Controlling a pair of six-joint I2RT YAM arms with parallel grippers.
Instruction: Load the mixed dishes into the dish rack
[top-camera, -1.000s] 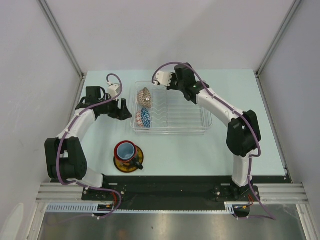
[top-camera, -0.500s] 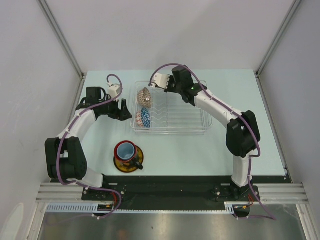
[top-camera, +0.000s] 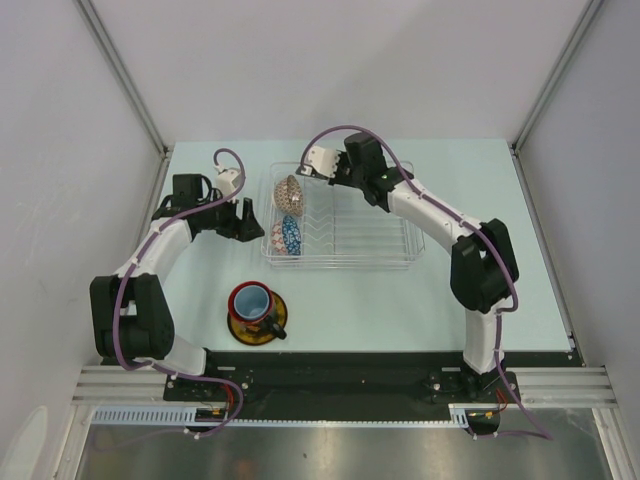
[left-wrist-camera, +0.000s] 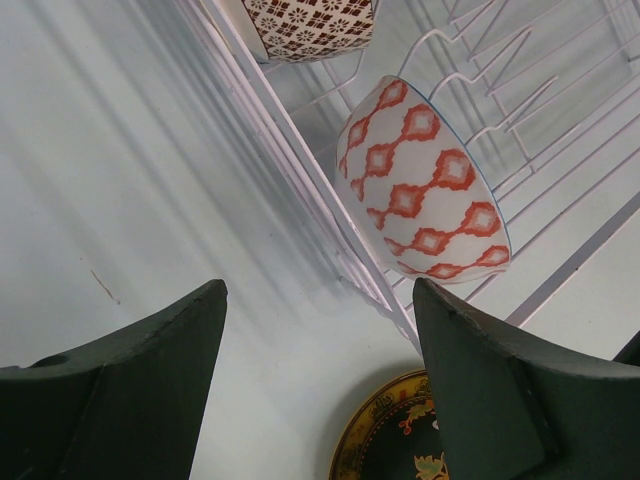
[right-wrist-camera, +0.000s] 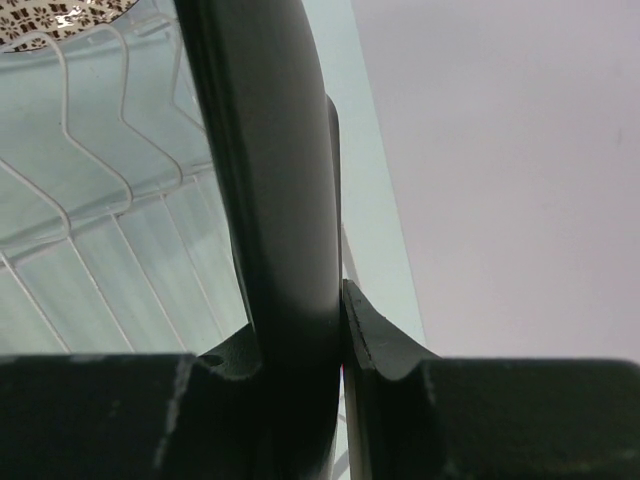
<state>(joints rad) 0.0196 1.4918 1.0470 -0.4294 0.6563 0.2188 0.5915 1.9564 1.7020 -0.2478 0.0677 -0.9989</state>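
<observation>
I judged the step in hand to be racking the black square plate (right-wrist-camera: 270, 180). The right gripper (top-camera: 335, 170) hung over the middle of the far side of the rectangular white wire dish rack (top-camera: 360, 235). Its fingers were clamped on a thin dark piece held edge-on, which I took for that plate, though no pattern showed to confirm it. The next move, as I read it, called for lowering that edge between two upright prongs, clear of the beige netted bowl (top-camera: 289, 189) just beside it, and letting go only once the wires bore it. The left gripper (top-camera: 245, 220) hovered just off the rack's left side, jaws wide apart with nothing between them. Inside the rack's left end, the small blue bowl with a white, red-diamond outside (top-camera: 287, 236) lay nearer me than the beige one. The red mug with a blue inside (top-camera: 251, 299) sat on the round yellow dark-rimmed saucer (top-camera: 240, 330), on the table in front of the rack's near left corner and well apart from both grippers. Those two were left to load. The overhead view gave me that whole layout but hid the right grip under the wrist. Only the right wrist view showed the clamp and the prongs below it. The left wrist view alone showed the blue bowl tipped on its side against the wires, plus a sliver of saucer rim, but no mug.
</observation>
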